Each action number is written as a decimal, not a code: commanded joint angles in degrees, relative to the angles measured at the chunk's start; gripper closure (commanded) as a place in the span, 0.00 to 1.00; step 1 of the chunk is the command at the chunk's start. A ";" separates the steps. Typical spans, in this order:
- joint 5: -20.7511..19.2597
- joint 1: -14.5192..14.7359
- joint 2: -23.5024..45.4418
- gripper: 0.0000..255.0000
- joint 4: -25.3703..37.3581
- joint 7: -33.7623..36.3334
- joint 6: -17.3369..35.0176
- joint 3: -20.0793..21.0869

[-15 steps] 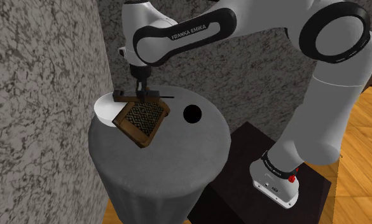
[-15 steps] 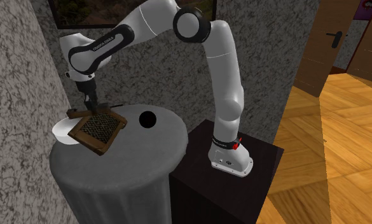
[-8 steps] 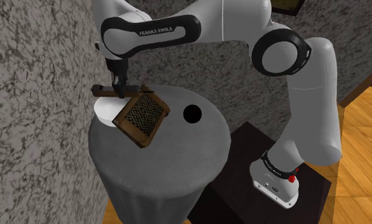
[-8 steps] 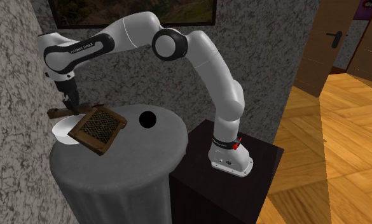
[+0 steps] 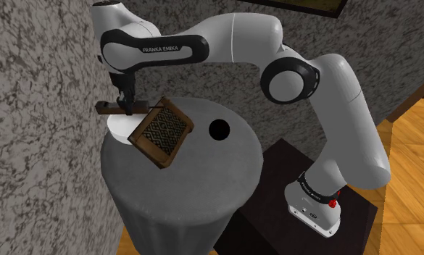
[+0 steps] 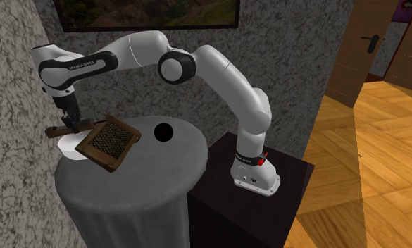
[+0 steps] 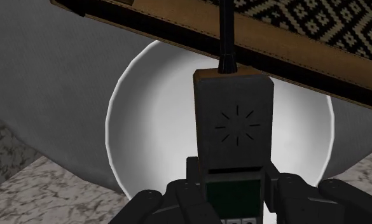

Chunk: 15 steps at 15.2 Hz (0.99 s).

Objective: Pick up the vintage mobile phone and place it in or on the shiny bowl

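Our black gripper (image 7: 234, 191), clamped on the boxy dark-grey antenna phone (image 7: 234, 121), has slid sideways over the plain white round bowl (image 7: 146, 133); we judge release is near.

You have a round grey table (image 5: 196, 181), draped down its sides in the same grey. Three things sit on its top. A white bowl (image 5: 118, 130) stands at the edge towards the shoulder view's left. Just beside it, a flat brown box (image 5: 159, 134) with a black-and-white woven pattern lies tilted, its raised edge overlapping the bowl's rim. A black round spot (image 5: 219, 130) lies near the box, apart from it, towards the shoulder view's right.
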 commanded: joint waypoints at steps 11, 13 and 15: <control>-0.24 -0.11 1.26 1.00 -3.97 0.37 5.20 -0.12; -0.24 -0.11 1.27 1.00 -3.96 0.37 5.19 -0.11; -0.24 -0.11 1.26 1.00 -3.96 0.37 5.19 -0.11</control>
